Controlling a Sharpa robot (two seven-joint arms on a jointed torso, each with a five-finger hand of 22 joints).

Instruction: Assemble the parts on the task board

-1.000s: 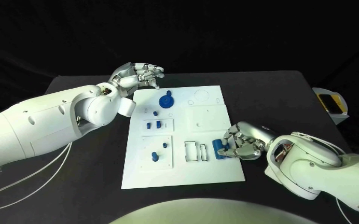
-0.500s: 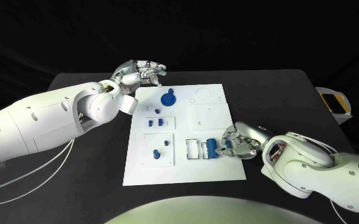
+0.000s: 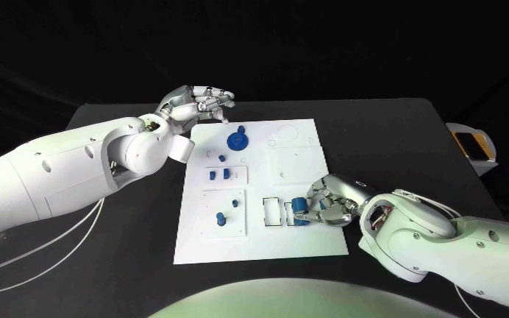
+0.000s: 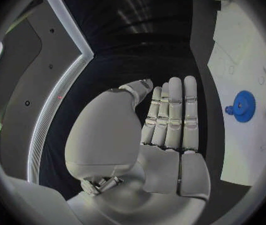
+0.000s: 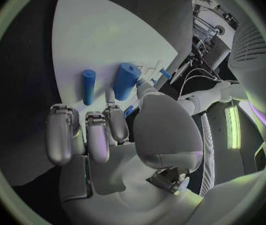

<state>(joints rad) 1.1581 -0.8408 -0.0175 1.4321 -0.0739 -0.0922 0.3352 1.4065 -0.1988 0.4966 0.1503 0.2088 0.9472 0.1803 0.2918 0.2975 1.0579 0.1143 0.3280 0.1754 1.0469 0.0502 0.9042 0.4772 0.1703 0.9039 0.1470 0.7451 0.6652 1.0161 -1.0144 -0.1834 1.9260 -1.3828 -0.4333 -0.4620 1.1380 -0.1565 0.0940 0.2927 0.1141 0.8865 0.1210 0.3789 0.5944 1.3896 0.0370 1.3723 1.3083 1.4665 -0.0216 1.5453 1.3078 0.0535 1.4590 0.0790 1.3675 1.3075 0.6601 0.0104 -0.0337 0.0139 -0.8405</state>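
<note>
Since the earlier frames, we are seeing the right hand (image 3: pixel 326 202) creeping leftward over the task board (image 3: pixel 302 163), pushing its blue cylinder (image 3: pixel 301 208) along, so it is now lying closer to the white slot frame (image 3: pixel 275 212). Left hand (image 3: pixel 196 104) is sitting in about the same spot off the board's far left corner.

We are looking at a white rectangular task board lying in the middle of the black surface (image 3: pixel 393 134). A blue gear (image 3: pixel 237 140) is sitting near its far edge, small blue pegs (image 3: pixel 218 174) are standing in the left panels, and a blue knob (image 3: pixel 221 219) is sitting in the near-left panel.

Right hand is curling its fingers around the blue cylinder; in the right wrist view the cylinder (image 5: pixel 126 81) is resting at the fingertips (image 5: pixel 115 124), with a slimmer blue peg (image 5: pixel 88 86) just beside it on the board.

Left hand is holding nothing; in the left wrist view its fingers (image 4: pixel 173 112) are stretching straight and pressing side by side.
</note>
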